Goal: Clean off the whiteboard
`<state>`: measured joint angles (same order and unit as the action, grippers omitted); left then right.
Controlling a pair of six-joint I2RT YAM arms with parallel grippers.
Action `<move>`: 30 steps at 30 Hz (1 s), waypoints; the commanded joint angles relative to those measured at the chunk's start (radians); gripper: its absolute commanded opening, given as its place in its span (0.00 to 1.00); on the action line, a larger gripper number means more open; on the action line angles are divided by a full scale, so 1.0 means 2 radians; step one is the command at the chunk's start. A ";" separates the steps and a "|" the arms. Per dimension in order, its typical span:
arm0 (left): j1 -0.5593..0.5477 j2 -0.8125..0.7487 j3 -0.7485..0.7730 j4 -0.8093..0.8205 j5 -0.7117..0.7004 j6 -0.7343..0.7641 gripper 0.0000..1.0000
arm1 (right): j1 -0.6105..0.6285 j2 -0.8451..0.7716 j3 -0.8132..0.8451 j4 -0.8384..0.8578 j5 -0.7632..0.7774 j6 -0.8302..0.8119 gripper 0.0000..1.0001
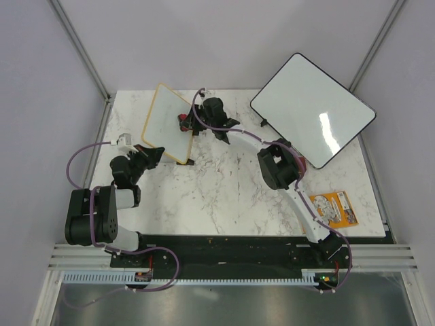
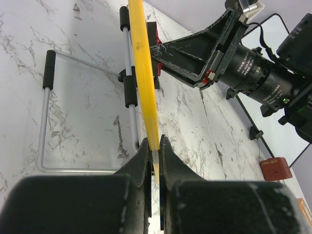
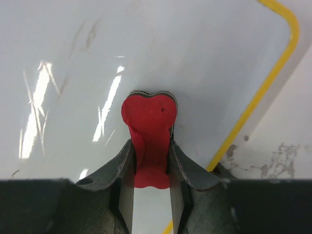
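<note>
Far-left corner: left gripper (image 2: 155, 147) clenched on whiteboard (image 1: 168, 122) edge; right gripper (image 3: 150, 146) grasping eraser (image 3: 148, 122). Hard wiping may topple whiteboard or break the pinch.

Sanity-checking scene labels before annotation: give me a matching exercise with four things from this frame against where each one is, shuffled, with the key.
Things:
1. yellow-framed whiteboard
2. red eraser
3. black-framed whiteboard
4. orange packet

Places:
A. flat on the table, beside the right arm
B. pinched at its edge by the left gripper
C. at the table's far right corner
D. in the right gripper, against a white board face

Pairs: 1-B, 2-D, 3-C, 4-A
</note>
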<state>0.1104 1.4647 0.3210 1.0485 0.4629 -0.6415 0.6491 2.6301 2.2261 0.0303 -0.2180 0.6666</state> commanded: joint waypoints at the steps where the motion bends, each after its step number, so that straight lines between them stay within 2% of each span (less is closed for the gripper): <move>1: -0.012 -0.011 -0.001 -0.005 0.030 0.028 0.02 | 0.060 -0.016 -0.018 0.050 -0.098 0.010 0.00; 4: -0.012 -0.014 -0.002 -0.008 0.031 0.029 0.02 | 0.065 -0.025 -0.025 0.076 -0.119 0.011 0.00; 9: -0.014 -0.026 -0.006 -0.019 0.030 0.031 0.02 | 0.061 -0.036 -0.040 0.081 -0.096 0.016 0.00; 21: -0.015 -0.163 -0.042 -0.100 0.021 0.047 0.02 | 0.050 -0.069 -0.097 0.104 -0.088 0.013 0.00; 30: -0.016 -0.162 -0.058 -0.131 0.032 0.012 0.02 | 0.047 -0.073 -0.144 0.122 -0.083 0.026 0.00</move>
<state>0.0975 1.1450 0.2195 0.7708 0.4290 -0.6117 0.7300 2.5004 1.9957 0.2878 -0.3954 0.7147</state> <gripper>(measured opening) 0.046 0.349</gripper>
